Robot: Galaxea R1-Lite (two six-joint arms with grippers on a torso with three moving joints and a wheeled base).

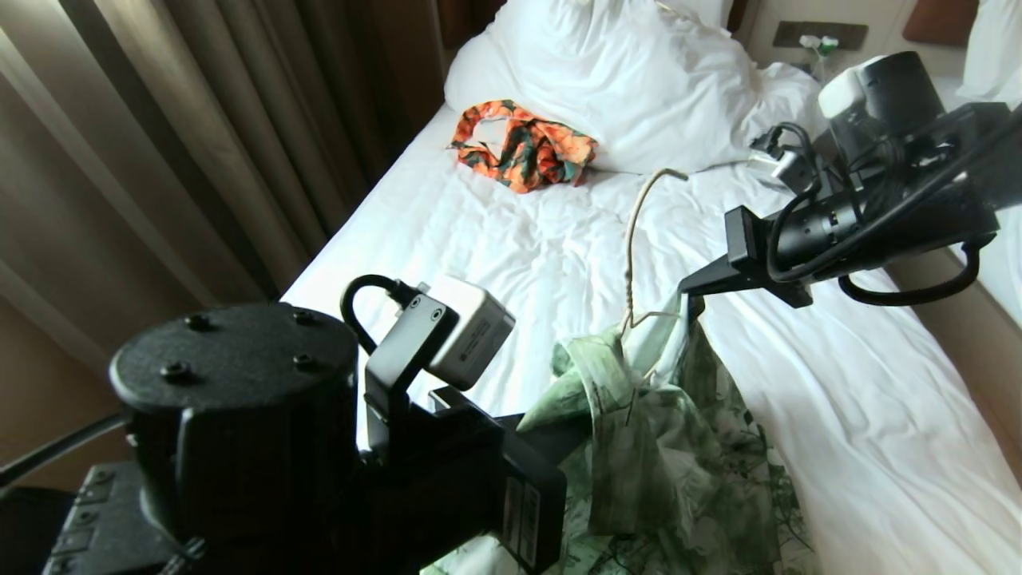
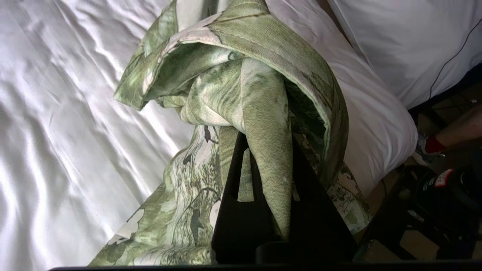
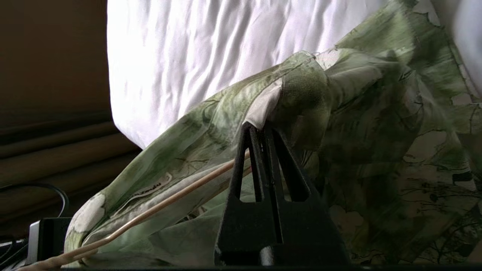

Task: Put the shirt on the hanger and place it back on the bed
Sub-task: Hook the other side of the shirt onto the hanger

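Shirt (image 1: pixel 671 447) pinched by both closed hands; only head view shows hanger (image 1: pixel 632 239) hook.

Black arms, looped black cables, grey-white wrist camera boxes, screwed round joint cap (image 1: pixel 231 363), white label
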